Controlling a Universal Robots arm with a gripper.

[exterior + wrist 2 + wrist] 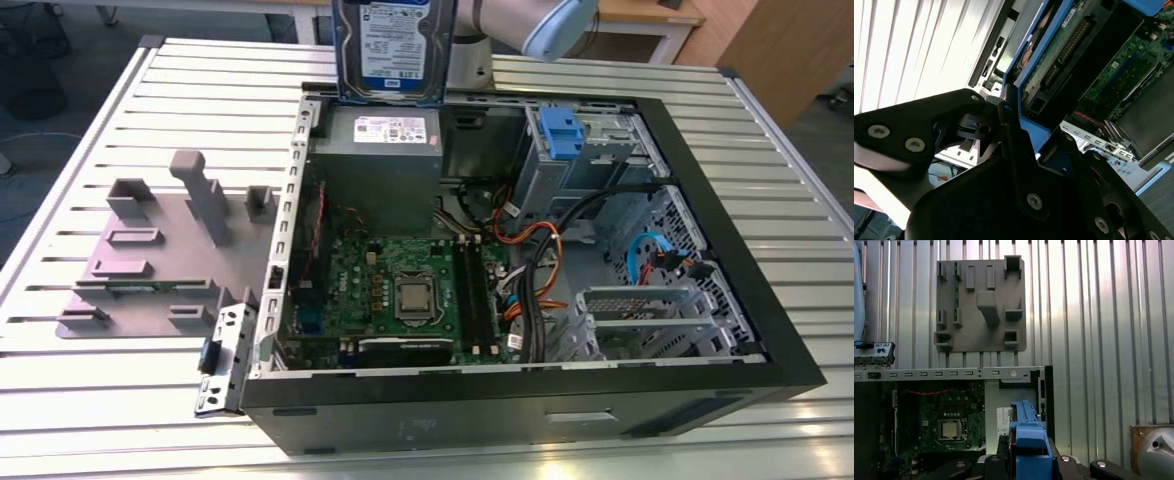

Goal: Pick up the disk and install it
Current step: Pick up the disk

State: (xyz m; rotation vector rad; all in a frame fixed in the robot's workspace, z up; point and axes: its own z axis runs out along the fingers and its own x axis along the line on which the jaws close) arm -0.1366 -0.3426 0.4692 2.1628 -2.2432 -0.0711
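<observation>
The surface (pixel 134 420) carries an open case (pixel 534 395). The disk (pixel 394 45) hangs upright over the case's rim beside the power supply (pixel 380 160), its blue rail pinched in the pincer (pixel 1028 462): picked up, I judge, but not yet installed.

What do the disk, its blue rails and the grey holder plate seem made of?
The disk: likely metal casing, shown by its dark grey rim, under a glossy printed label. Its blue rails: moulded plastic, smooth with an even bright colour. The grey holder plate: matte, uniform grey, probably plastic, though painted metal is possible.
</observation>
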